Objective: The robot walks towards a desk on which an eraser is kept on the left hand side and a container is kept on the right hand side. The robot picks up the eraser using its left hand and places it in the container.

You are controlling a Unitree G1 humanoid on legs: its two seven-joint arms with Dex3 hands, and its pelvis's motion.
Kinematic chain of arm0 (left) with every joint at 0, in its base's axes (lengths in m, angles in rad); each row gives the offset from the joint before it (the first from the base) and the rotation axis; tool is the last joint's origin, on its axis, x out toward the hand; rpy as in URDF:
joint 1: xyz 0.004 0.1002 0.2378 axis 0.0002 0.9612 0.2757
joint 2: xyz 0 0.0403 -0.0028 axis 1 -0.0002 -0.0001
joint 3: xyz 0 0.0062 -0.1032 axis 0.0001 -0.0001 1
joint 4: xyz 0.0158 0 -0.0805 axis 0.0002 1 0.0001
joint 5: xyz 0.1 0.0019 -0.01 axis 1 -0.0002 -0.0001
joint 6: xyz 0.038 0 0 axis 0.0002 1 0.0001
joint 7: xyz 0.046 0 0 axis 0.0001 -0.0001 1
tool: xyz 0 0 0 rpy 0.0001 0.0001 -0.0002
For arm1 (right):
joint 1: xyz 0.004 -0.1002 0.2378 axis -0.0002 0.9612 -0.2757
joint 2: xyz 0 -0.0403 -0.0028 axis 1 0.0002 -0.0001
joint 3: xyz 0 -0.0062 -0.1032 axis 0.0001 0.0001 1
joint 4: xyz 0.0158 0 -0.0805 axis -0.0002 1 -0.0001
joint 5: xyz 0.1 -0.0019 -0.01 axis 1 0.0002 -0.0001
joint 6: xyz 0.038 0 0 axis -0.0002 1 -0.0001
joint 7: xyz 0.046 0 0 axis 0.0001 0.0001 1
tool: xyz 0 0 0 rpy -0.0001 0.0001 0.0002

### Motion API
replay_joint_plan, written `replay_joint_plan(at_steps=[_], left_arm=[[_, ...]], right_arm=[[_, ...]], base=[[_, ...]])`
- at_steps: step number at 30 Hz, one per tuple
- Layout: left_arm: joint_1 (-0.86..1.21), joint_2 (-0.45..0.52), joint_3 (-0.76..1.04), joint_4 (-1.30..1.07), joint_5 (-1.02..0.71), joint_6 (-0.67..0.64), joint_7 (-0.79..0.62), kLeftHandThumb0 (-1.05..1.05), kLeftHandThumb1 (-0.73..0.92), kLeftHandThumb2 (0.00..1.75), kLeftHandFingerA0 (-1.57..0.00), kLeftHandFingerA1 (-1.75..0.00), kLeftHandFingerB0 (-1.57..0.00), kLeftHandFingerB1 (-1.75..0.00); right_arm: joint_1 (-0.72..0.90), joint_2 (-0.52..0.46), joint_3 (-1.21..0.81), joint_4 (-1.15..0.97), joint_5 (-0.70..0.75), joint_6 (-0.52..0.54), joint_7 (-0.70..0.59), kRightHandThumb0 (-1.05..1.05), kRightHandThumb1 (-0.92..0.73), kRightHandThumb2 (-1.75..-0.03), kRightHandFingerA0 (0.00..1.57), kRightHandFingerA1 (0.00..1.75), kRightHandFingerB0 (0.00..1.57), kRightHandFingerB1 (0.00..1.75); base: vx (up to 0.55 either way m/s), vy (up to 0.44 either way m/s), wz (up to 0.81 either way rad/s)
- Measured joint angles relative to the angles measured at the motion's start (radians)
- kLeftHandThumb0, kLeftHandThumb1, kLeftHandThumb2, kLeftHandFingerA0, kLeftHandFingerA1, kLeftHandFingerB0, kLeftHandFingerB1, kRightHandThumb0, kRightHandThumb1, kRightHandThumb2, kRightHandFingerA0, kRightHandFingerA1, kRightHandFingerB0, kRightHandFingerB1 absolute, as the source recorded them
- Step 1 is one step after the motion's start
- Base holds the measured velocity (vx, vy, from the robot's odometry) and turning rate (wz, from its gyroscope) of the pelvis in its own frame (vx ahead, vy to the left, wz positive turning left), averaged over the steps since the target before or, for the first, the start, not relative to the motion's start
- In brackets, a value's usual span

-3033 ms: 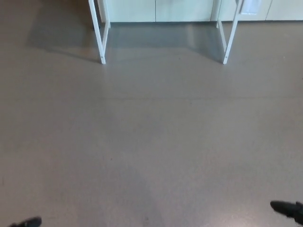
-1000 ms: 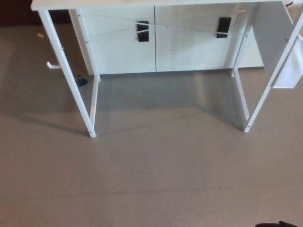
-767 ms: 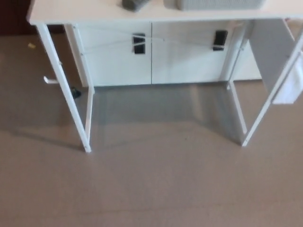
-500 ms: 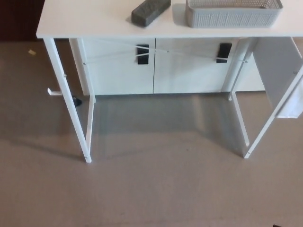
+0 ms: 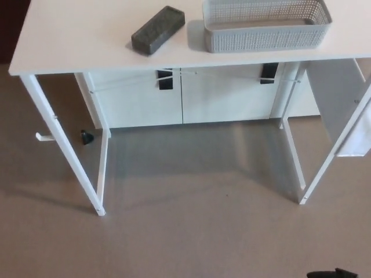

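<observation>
The eraser [image 5: 157, 30] near the table's [image 5: 69, 40] front edge looks light and firm; I would grasp its long sides. Only the right gripper's tip shows, state unknown.

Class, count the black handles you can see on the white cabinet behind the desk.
2. The left handle and the right handle both sit just below the desk edge; their tops are hidden behind it, and others may be too.
</observation>
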Motion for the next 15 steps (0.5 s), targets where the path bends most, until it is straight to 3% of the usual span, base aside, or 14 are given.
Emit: replay_joint_plan(at_steps=[7, 15], left_arm=[[-0.003, 0.046, -0.029, 0.037, 0.056, -0.028, 0.074, -0.52, 0.59, 0.58, -0.48, -0.67, -0.40, -0.42], [0.002, 0.072, -0.051, 0.054, 0.102, -0.035, 0.149, -0.54, 0.60, 0.58, -0.49, -0.65, -0.40, -0.41]], right_arm=[[-0.008, 0.013, 0.014, -0.014, -0.004, 0.012, -0.002, -0.13, -0.45, -0.54, 0.67, 0.48, 0.49, 0.43], [-0.001, 0.017, 0.022, -0.032, -0.006, 0.019, -0.001, -0.13, -0.45, -0.54, 0.68, 0.49, 0.49, 0.44]], base=[[0.11, 0.223, -0.05], [0.09, -0.062, 0.04]])
